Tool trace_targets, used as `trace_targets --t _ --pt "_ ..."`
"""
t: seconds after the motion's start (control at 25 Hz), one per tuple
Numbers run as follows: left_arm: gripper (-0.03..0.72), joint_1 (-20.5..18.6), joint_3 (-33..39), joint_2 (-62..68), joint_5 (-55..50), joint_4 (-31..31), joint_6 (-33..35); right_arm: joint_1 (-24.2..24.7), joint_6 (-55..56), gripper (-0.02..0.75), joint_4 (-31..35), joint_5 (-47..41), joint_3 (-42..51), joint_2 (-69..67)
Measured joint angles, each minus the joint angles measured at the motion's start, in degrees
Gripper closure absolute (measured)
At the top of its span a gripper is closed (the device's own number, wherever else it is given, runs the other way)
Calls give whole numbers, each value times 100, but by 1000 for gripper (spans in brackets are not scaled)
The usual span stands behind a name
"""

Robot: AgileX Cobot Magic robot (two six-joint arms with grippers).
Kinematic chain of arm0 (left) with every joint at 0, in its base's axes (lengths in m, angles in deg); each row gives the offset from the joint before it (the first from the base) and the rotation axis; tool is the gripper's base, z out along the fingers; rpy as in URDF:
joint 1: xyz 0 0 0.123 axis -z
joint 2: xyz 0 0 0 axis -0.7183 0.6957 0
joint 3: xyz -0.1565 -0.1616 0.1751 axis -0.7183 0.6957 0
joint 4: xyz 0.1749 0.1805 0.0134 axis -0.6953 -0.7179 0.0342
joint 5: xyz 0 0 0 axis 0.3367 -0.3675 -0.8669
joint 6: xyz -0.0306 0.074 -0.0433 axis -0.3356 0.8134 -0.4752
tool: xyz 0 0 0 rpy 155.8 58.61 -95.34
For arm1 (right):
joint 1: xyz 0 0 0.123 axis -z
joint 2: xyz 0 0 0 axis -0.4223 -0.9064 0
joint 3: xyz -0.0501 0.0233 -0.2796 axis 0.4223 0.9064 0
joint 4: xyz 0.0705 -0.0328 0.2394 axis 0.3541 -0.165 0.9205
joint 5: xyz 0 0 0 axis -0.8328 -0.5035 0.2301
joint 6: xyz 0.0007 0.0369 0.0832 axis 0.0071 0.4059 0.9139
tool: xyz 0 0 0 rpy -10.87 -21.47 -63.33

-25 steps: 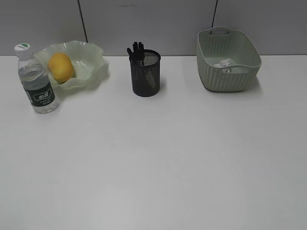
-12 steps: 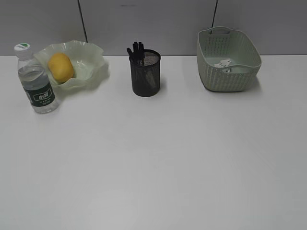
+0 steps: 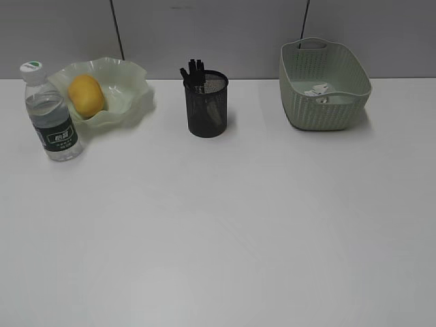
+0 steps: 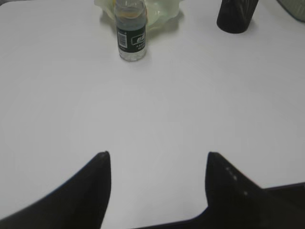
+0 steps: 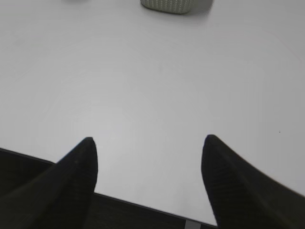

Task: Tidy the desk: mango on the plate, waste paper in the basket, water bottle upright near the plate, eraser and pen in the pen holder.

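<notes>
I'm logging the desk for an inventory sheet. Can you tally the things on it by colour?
Pale green: 2, plate and basket
Yellow: 1, mango
Black: 1, pen holder
Clear: 1, water bottle
White: 1, waste paper in the basket
Total: 6

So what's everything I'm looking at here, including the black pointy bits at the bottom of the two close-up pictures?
desk: one, white, fills most of each view.
water bottle: one, clear with dark green label and white cap, upright, far left beside the plate.
plate: one, pale green, wavy rim, back left.
mango: one, yellow-orange, in the plate.
pen holder: one, black mesh, back middle, dark items sticking out of it.
basket: one, pale green woven, back right.
waste paper: one white wad, inside the basket.
left gripper: black, open, empty, above bare desk.
right gripper: black, open, empty, near the desk's front edge.
</notes>
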State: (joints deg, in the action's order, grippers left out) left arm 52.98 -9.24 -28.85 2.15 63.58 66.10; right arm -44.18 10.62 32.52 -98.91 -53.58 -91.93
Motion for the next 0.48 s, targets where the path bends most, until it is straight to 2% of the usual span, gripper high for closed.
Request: trace_targets --t 0.2,0.48 --pt "211 0 197 0 429 97 0 0 0 194 4 0 0 0" --pt "211 0 240 0 505 99 0 0 0 195 4 2 0 0"
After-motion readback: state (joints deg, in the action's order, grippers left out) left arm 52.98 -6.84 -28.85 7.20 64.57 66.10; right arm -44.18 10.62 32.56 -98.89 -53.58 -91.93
